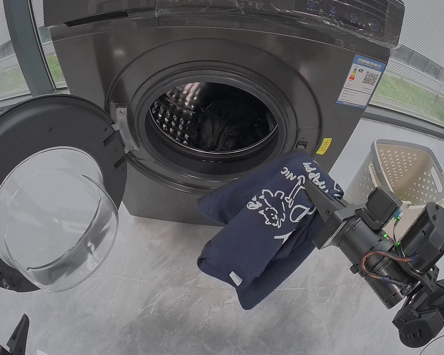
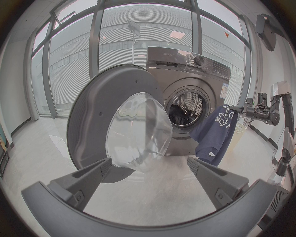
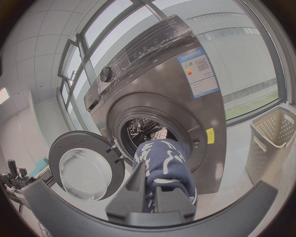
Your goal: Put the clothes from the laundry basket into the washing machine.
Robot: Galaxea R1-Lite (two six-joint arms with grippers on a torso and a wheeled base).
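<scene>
Cloth hangs from the right gripper (image 1: pixel 317 190): a soft navy-blue T-shirt (image 1: pixel 263 230) with white printed lettering and a cartoon figure, pinched at one bunched end by the closed black fingers. Its long axis runs from that pinch down and toward the robot's left in the head view, ending in a folded lower edge with a small white label. It is in the air before the dark grey metal front-loading washing machine (image 1: pixel 233 53), just below and to the right of the round opening, not inside it.

From the left wrist view the T-shirt (image 2: pixel 215 135) drapes almost straight down under the right gripper (image 2: pixel 237 108), clear of the glossy grey marbled floor (image 1: pixel 144 307). In the right wrist view it bulges over the clamped right gripper (image 3: pixel 154 182) and covers the lower part of the porthole.

Inside the perforated steel drum (image 1: pixel 173 117) the head view shows a crumpled black garment (image 1: pixel 231 125). The round door (image 1: pixel 56 130), with its clear domed glass bowl, stands swung open to the left.

A beige perforated plastic laundry basket (image 1: pixel 412 171) stands on the floor to the right of the machine.

The left gripper (image 1: pixel 3 315) sits low at the left, its black wedge fingers spread apart.
</scene>
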